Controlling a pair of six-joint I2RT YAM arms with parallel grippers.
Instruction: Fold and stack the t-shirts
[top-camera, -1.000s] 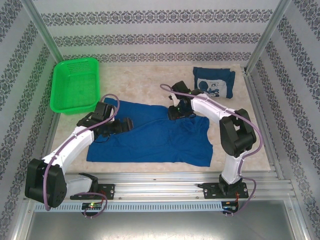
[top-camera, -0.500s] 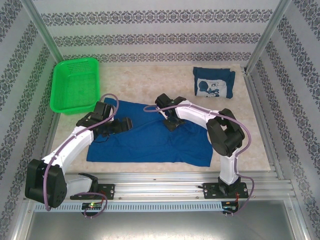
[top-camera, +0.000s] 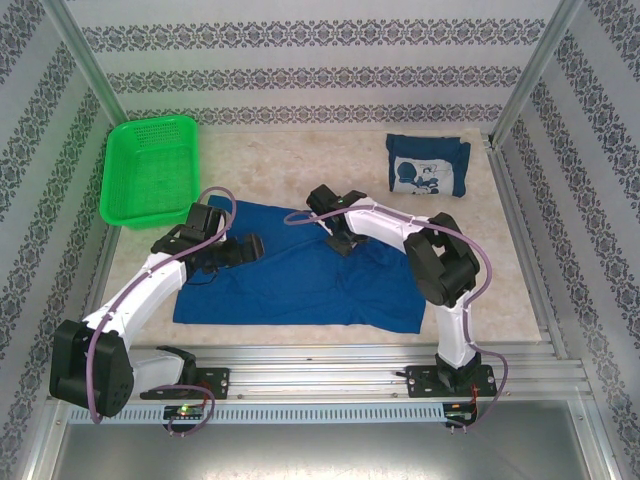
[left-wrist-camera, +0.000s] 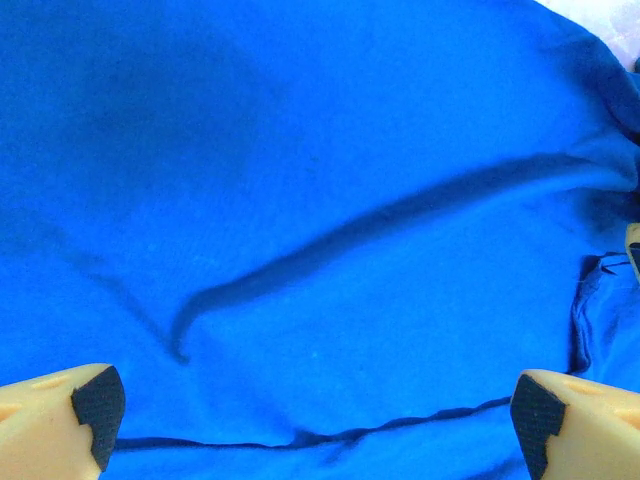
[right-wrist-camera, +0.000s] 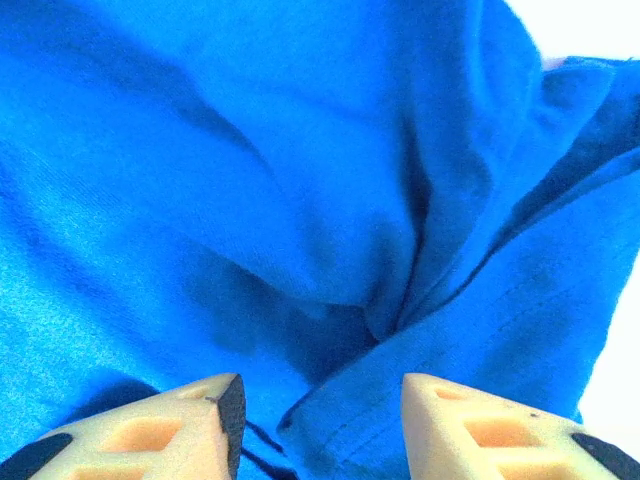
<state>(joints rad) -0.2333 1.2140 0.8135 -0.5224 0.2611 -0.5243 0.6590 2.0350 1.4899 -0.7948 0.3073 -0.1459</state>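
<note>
Shirt (top-camera: 300, 280) spread out, desk (top-camera: 300, 160) centre toward 6 o'clock; folded shirt (top-camera: 428, 167) at 1. Left fingers (top-camera: 250, 247) wide, empty. Right fingers (top-camera: 343, 243) half-narrowed astride a bunched fold, grip unclear. Risk: single-layer pinch, fold drags crooked.

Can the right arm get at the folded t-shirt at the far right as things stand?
Probably yes: only bare table lies between the right gripper, over the spread t-shirt, and the folded t-shirt.
</note>
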